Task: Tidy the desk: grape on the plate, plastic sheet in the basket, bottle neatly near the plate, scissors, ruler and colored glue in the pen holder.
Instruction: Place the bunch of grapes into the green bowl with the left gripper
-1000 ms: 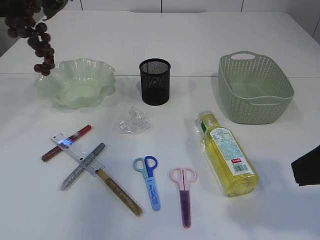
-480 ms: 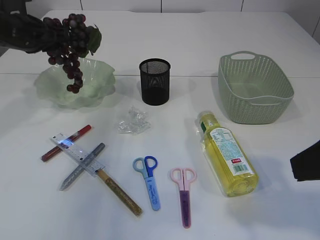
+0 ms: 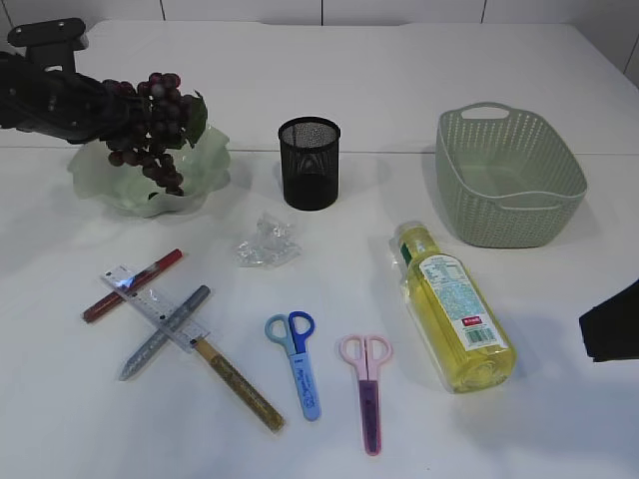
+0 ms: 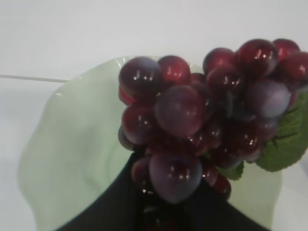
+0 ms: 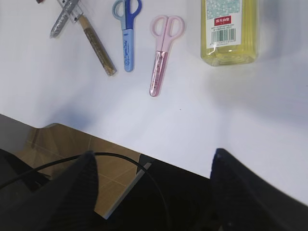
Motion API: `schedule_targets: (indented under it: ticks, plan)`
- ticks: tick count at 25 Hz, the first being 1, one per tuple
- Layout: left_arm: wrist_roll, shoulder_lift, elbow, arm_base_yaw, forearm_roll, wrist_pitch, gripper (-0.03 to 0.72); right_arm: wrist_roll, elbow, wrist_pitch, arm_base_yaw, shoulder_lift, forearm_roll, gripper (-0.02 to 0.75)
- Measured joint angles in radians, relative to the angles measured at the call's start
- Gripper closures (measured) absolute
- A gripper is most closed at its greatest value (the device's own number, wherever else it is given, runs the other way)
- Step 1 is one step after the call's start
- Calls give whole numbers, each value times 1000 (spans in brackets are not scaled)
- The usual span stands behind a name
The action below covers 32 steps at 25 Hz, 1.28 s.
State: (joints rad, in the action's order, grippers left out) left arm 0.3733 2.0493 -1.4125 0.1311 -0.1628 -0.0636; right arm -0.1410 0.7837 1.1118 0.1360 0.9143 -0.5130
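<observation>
White tabletop (image 3: 419,90) fills the exterior view, with everything laid out on it and most of it not yet tidied. I have the left gripper (image 4: 159,211) closed on the bunch of dark red plastic grapes with a green leaf (image 3: 150,115), which hangs over the wavy-edged pale green glass plate (image 3: 215,165); the left wrist view shows the berries right above the plate's hollow, but I cannot tell whether they touch it. So I judge the grape step to be in hand, near its end. My next move calls for lowering the bunch until it rests in the plate, then letting the jaws part and lifting clear without dragging the stem. The right gripper (image 5: 151,166) hangs open and empty off the near edge of the table, close to the yellow plastic bottle (image 3: 454,309) lying on its side and the pink-handled scissors (image 3: 366,384), either of which it could take afterwards.
</observation>
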Motion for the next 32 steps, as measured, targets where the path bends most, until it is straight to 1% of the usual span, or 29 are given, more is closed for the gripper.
schedule_targets:
  ticks: [10,14,22,27,29,32]
  plan:
    - [0,56,0,-26,22,-2,564,0,0,-3,0,0,0,175]
    - [0,56,-3,-26,26,3,540,0,0,-19,0,0,0,175]
    - [0,58,-6,-26,26,7,409,0,0,-30,0,0,0,175]
    - [0,60,-13,-26,26,13,283,0,0,-30,0,0,0,175]
    - [0,62,-28,-26,26,-7,247,0,0,-31,0,0,0,175]
    - [0,64,-76,-26,26,-63,226,0,0,-33,0,0,1,175]
